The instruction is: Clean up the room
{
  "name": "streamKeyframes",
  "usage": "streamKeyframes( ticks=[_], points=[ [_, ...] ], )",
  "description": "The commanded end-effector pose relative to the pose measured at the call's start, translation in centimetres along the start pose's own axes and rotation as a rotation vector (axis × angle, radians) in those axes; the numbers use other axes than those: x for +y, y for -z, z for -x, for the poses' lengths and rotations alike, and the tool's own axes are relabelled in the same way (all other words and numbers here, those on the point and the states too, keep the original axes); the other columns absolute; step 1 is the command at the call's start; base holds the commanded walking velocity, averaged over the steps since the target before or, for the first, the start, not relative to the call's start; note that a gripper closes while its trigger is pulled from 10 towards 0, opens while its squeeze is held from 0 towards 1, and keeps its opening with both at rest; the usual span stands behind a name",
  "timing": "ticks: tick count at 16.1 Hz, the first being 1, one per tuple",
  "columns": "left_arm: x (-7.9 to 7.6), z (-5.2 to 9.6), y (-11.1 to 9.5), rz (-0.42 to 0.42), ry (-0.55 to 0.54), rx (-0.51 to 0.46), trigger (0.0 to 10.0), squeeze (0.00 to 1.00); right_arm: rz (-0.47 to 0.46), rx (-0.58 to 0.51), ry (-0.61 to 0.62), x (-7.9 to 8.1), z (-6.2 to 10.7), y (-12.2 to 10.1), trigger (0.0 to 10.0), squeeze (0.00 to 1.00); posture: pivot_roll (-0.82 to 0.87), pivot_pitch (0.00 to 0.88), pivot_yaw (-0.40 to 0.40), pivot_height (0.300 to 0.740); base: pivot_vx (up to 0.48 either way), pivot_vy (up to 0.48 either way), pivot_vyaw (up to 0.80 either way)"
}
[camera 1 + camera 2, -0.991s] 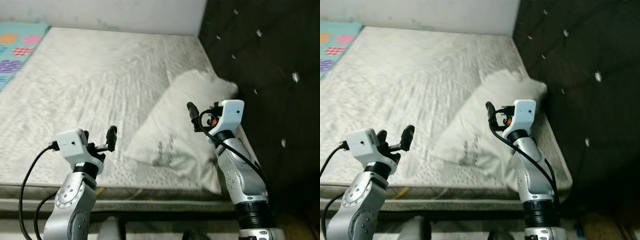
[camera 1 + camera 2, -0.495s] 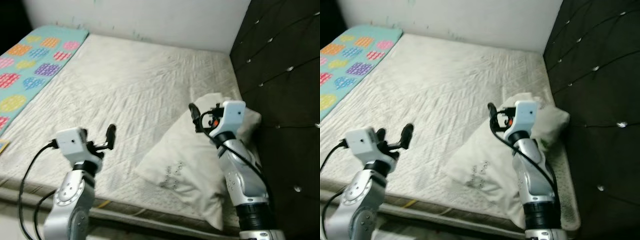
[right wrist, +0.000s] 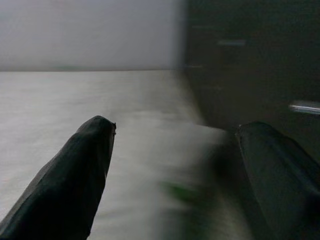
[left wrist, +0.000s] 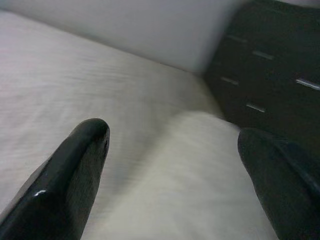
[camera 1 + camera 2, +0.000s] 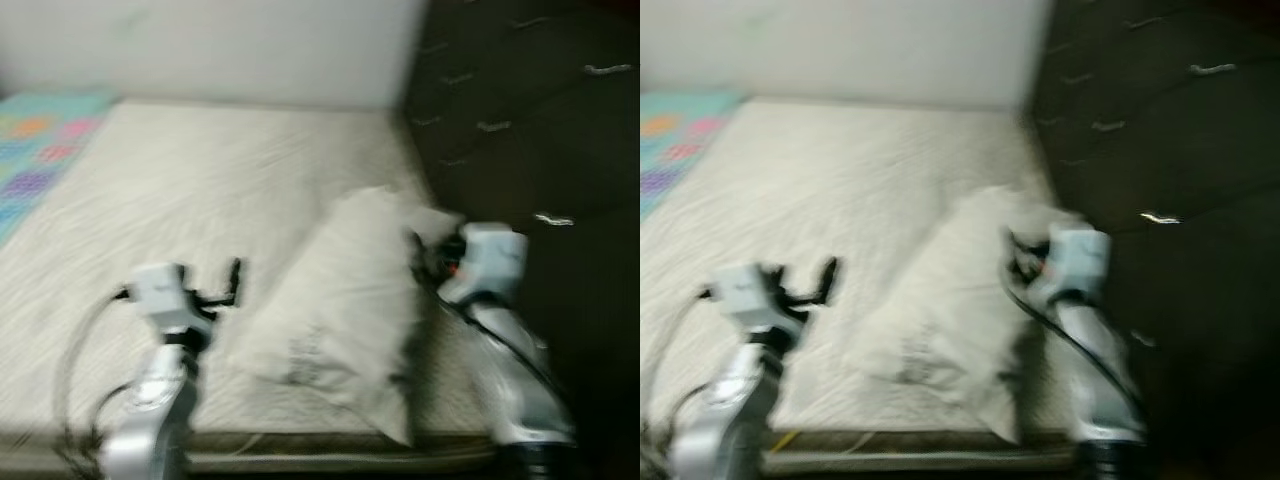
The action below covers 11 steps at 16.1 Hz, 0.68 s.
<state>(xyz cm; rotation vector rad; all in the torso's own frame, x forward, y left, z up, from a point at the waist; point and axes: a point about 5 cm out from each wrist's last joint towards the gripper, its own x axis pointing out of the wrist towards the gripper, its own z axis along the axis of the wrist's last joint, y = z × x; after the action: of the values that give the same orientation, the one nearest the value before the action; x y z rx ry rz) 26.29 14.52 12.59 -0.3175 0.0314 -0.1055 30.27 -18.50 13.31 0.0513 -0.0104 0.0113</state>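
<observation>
Head views are motion-blurred, so detail is soft. I'm facing a bed: bare white quilted mattress (image 5: 200,190), dark tufted headboard (image 5: 520,120) on my right, pale wall (image 5: 220,45) behind. A patterned teal blanket (image 5: 35,150) lies on the mattress at the far left.

The white pillow (image 5: 340,300) lies on the mattress near the front edge, just beside the headboard, running lengthwise away from me; some dark print shows on its near end.

My left gripper (image 5: 225,285) is raised over the mattress just left of the pillow, not touching it. The left wrist view shows its two black fingers (image 4: 65,185) spread wide with nothing between them, pillow and headboard beyond.

My right gripper (image 5: 425,255) is up at the pillow's right side, near the headboard. In the right wrist view its fingers (image 3: 70,185) are also spread apart and empty, with mattress and headboard ahead. Can't tell from the blur whether it touches the pillow.
</observation>
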Motion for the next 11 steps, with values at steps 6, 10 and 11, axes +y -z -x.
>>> streamKeyframes(
  ticks=[6, 10, 11],
  points=[
    [0.49, -0.31, 0.05, -0.008, -0.006, -0.001, 10.0, 0.0, 0.01, -0.041, -0.024, 1.03, -0.21, -0.87, 10.0, 0.0, -0.05, 0.0, -0.026, 0.74, 0.0, 0.0, 0.0],
    [0.55, -0.31, 0.06, -0.008, -0.006, -0.002, 10.0, 0.0, -0.001, -0.051, -0.022, 1.02, 0.03, -0.86, 0.0, 0.0, -0.05, 0.0, -0.027, 0.74, 0.0, 0.0, 0.0],
    [0.52, -0.26, 0.07, -0.007, -0.006, -0.001, 10.0, 0.0, -0.002, -0.041, -0.022, 1.04, -0.01, -0.73, 0.8, 0.0, -0.05, 0.0, -0.027, 0.74, 0.0, 0.0, 0.0]
  ],
)
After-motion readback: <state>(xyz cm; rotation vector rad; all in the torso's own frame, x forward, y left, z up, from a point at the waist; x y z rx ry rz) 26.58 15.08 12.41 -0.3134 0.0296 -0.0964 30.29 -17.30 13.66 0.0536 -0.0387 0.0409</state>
